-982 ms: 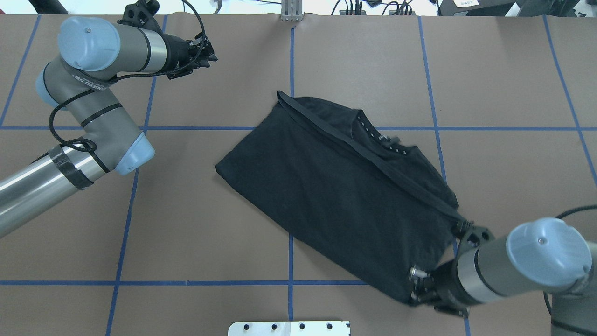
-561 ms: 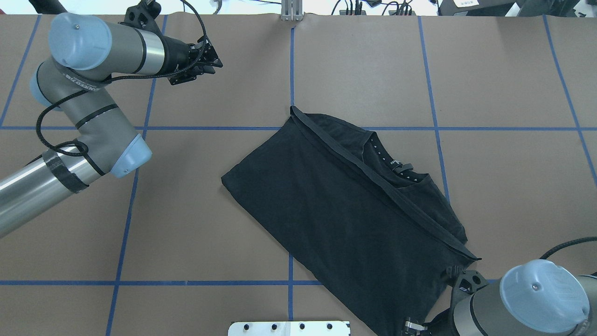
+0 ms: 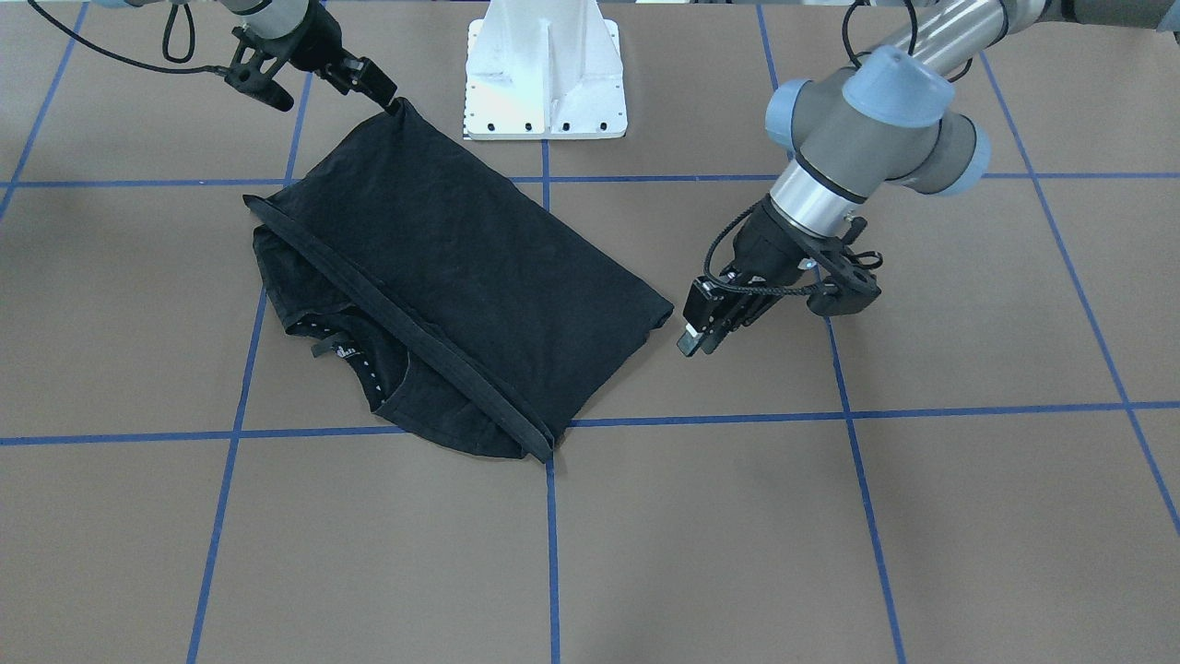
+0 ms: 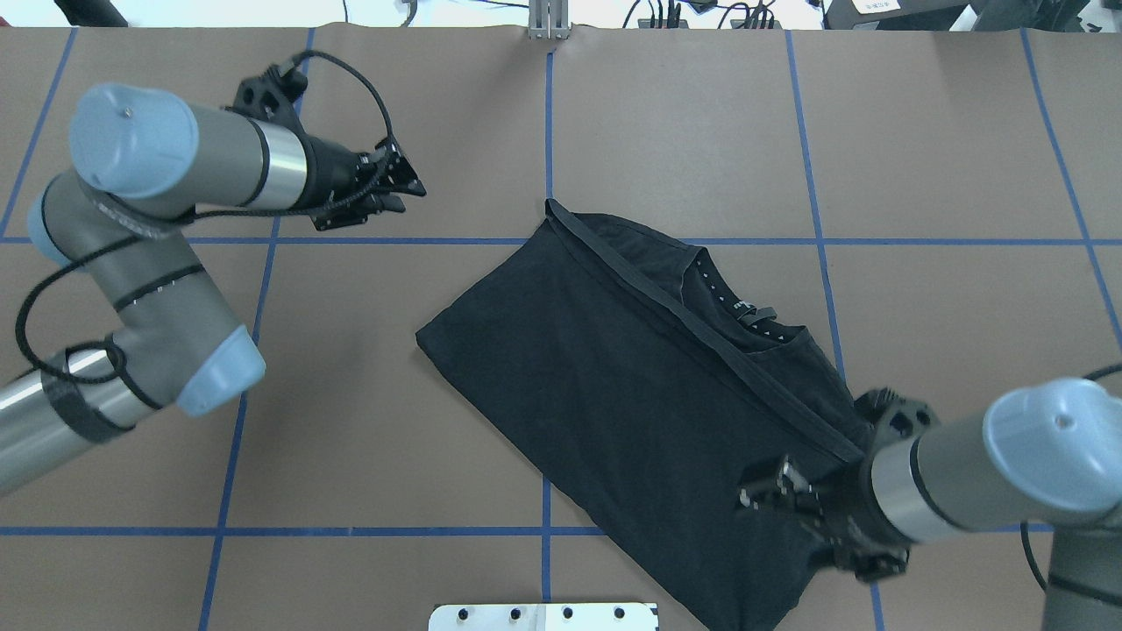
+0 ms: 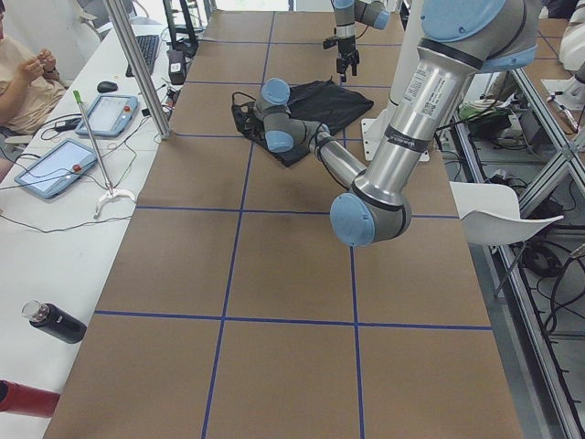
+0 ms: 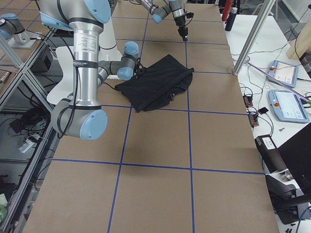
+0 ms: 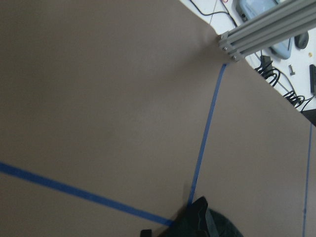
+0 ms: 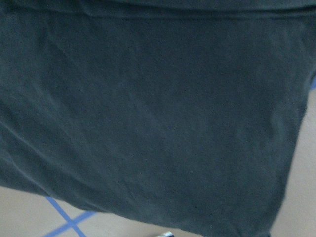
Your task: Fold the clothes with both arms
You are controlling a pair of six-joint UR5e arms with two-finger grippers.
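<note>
Nearer the once-folded shirt [image 4: 614, 368] now, my left end effector [image 4: 410, 194] hangs parted, empty; my right end effector's [image 3: 385, 95] grip I cannot tell; more folds remain.

Brown table [image 4: 394, 394] gridded with blue tape lines [image 4: 351, 531].

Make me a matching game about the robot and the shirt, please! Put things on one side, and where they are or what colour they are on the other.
Things:
1. T-shirt
2. left gripper
3. right gripper
4. pedestal base

Clues:
A. white
B. over the bare brown table, apart from the shirt
C. black, lying folded over
D. at the shirt's corner nearest the base

Pairs: 1-C, 2-B, 3-D, 4-A.
</note>
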